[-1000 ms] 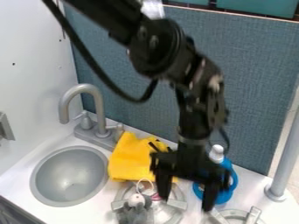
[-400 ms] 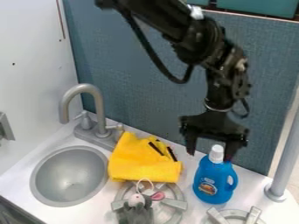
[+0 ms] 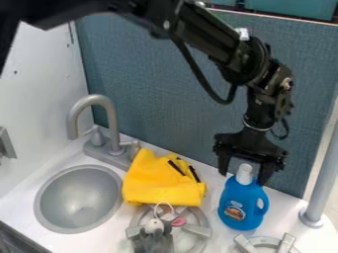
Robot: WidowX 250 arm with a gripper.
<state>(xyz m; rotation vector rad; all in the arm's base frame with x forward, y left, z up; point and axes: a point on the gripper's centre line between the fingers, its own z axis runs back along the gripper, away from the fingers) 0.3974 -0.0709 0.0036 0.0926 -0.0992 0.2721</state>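
We see the end effector (image 3: pixel 243 177) with its fingers spread wide, leaving room for the white cap (image 3: pixel 244 174) between them. The blue bottle (image 3: pixel 239 205) stands upright on the bench (image 3: pixel 112 237) just below it, apparently kept steady by its broad base. On the sink (image 3: pixel 72 192) side of the end effector, the yellow cloth (image 3: pixel 158 184) lies bunched, with the toy mouse (image 3: pixel 154 228) at the burner (image 3: pixel 196 230) in front of it.

The black arm (image 3: pixel 208 42) slants in from the upper left and bends at the wrist (image 3: pixel 261 101); the tool (image 3: pixel 243 178) hangs downward, fingers (image 3: pixel 224 163) spread apart
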